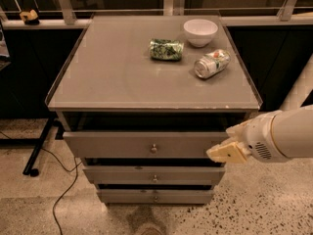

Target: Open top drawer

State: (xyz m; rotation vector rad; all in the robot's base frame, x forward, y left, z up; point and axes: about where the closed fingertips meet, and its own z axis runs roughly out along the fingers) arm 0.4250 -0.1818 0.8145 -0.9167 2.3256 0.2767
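Note:
The top drawer [122, 145] is the widest grey front under the cabinet top, with a small round metal knob [153, 148] at its centre. It stands pulled out a little, with a dark gap above it. My gripper [226, 152] is cream-coloured, on a white arm reaching in from the right. It sits at the drawer front's right end, well right of the knob.
Two narrower drawer fronts [153, 176] sit below. On the grey cabinet top [107, 72] lie a white bowl [200, 31], a green can on its side and a tipped can [211, 63]. A black stand leg and cable [39, 151] are on the speckled floor at left.

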